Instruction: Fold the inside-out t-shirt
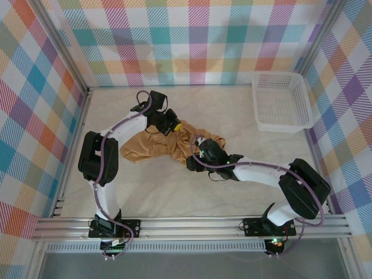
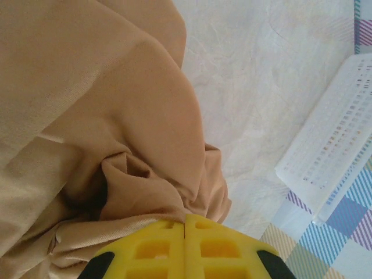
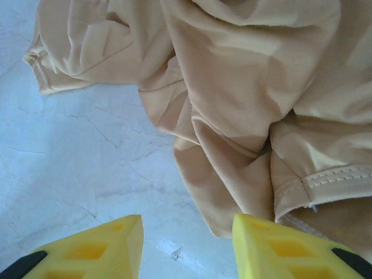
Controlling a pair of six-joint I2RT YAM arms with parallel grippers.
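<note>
From above, a pale, marbled tabletop (image 1: 174, 192) is boxed in by plaid walls (image 1: 197, 40), with a white mesh basket (image 1: 279, 104) at its far right corner. The inside-out t-shirt (image 1: 145, 150) lies crumpled near the middle. The left tool (image 1: 175, 125) is at its far edge and the right tool (image 1: 197, 154) at its right side.

The left wrist camera shows that tool's yellow fingers (image 2: 157, 250) pressed together, pinching a gathered fold of the tan cloth. Bare tabletop and the basket's edge lie beyond.

In the right wrist view, the yellow fingers (image 3: 104, 244) stand moderately apart, holding nothing, with bare tabletop between them. The right-hand finger sits just beside the shirt's stitched hem, but I cannot tell whether it touches.
</note>
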